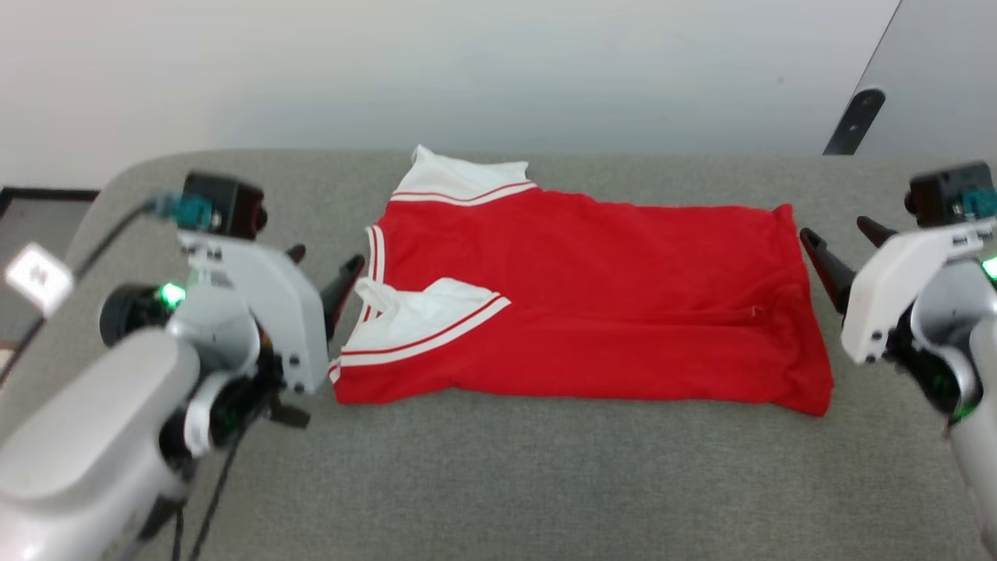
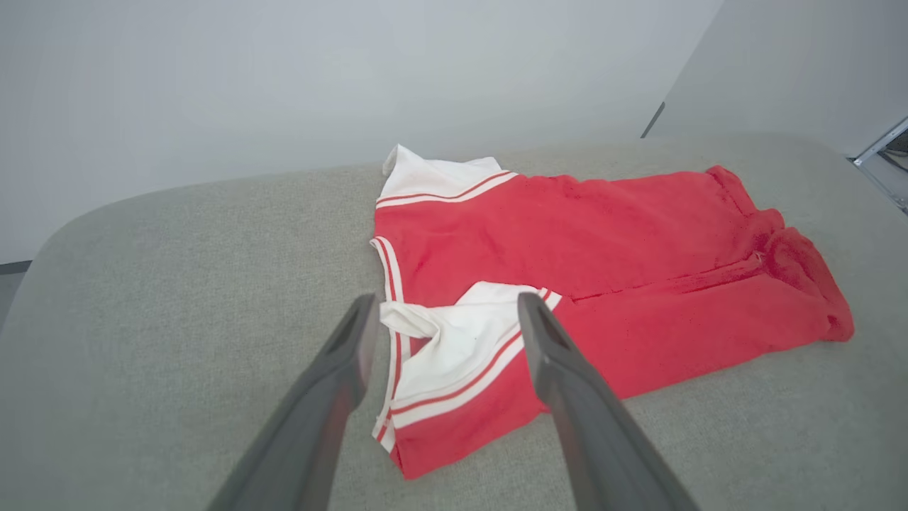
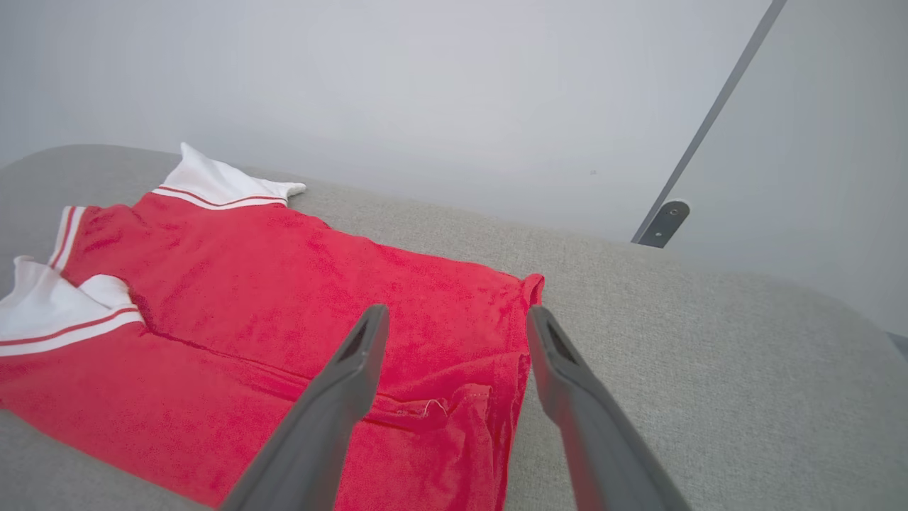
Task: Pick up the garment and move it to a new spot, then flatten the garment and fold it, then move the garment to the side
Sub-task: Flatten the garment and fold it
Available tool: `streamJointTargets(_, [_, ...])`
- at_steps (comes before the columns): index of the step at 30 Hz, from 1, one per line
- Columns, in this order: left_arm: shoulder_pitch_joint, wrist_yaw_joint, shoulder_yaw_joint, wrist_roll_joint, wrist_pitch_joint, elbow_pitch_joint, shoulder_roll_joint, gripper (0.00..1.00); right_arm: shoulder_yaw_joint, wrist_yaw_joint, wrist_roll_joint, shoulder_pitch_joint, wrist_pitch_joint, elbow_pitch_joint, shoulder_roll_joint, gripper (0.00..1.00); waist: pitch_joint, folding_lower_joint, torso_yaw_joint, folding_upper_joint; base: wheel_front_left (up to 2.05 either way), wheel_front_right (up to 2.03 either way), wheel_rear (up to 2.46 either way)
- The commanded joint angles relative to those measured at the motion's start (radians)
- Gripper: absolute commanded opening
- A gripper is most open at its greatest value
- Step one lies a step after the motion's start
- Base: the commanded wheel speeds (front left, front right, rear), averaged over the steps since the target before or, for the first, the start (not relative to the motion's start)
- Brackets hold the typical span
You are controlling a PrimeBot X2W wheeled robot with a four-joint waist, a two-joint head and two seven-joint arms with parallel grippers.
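Hidden or cut off:
- In the head view, the left gripper [image 1: 321, 271] sits mostly behind its own white housing at the left of the frame, and only the dark finger ends show.
- The right arm runs off the right edge.
- In both wrist views the fingers leave the bottom edge, close to the lens and blurred.
- The layers under the garment [image 1: 592, 304] are out of sight.
- The collar [image 1: 374, 253] is partly covered by the nearer sleeve.
- A dark-framed object [image 1: 31, 195] is clipped by the left edge and cannot be identified.

Materials and shapes:
- The garment lies lengthwise across the centre of the table [image 1: 498, 483], with its collar end at frame left and its hem at frame right.
- It is soft red cloth with a napped look.
- A long crease runs across its lower half.
- The nearer white sleeve [image 1: 424, 315], edged with red stripes, is folded over the red body.
- The farther sleeve [image 1: 456, 179] pokes out toward the top of the frame.
- The hem is rumpled, with its corners curling.
- The table is covered in grey woven cloth and has rounded corners.
- A plain pale wall stands behind it, with a dark bracket [image 1: 857, 121] at upper right.

Jaws:
- The left jaws are spread wide and hold nothing. One tip sits just beside the collar edge, and contact cannot be told.
- The right gripper [image 1: 831, 227] is also spread wide and empty. Its nearer finger is just beside the hem's upper corner, and in its wrist view the fingers frame that corner.
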Motion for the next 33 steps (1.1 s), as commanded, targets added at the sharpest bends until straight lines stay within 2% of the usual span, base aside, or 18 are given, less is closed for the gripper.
streamJointTargets(1, [0.040,-0.001,0.006,0.008,-0.037,-0.020,0.009,1.00,-0.008,-0.002,0.014,0.042,-0.046,-0.030,-0.002,1.00,-0.030,0.0000,-0.015,-0.0001,0.00,0.00,0.00])
streamJointTargets(9, [0.243,0.045,0.095,0.018,-0.342,-0.142,0.028,1.00,0.020,-0.002,-0.003,0.251,-0.329,-0.250,-0.027,1.00,-0.054,0.0000,-0.032,-0.0001,0.00,0.00,0.00])
streamJointTargets(13, [0.333,0.058,0.129,-0.001,-0.448,-0.188,0.019,1.00,-0.028,-0.002,-0.033,0.335,-0.408,-0.311,-0.019,1.00,-0.046,0.0000,-0.037,-0.0001,0.00,0.00,0.00])
streamJointTargets(16, [0.378,0.061,0.148,-0.026,-0.479,-0.209,0.020,1.00,-0.070,-0.002,-0.064,0.387,-0.437,-0.354,-0.001,1.00,-0.028,0.0000,-0.044,-0.0001,0.00,0.00,0.00])
streamJointTargets(25, [0.334,0.028,0.179,-0.084,-0.405,-0.185,0.064,1.00,-0.165,-0.002,-0.136,0.449,-0.483,-0.455,0.070,1.00,0.054,0.0000,-0.086,-0.0001,0.00,0.00,0.00])
streamJointTargets(28, [0.295,0.011,0.169,-0.102,-0.336,-0.157,0.077,1.00,-0.196,-0.002,-0.157,0.466,-0.490,-0.472,0.098,1.00,0.080,0.0000,-0.101,-0.0001,0.00,0.00,0.00])
streamJointTargets(33, [0.213,-0.015,0.127,-0.139,-0.149,-0.113,0.110,1.00,-0.225,-0.002,-0.164,0.476,-0.498,-0.501,0.142,1.00,0.130,0.0000,-0.133,-0.0001,0.00,0.00,0.00])
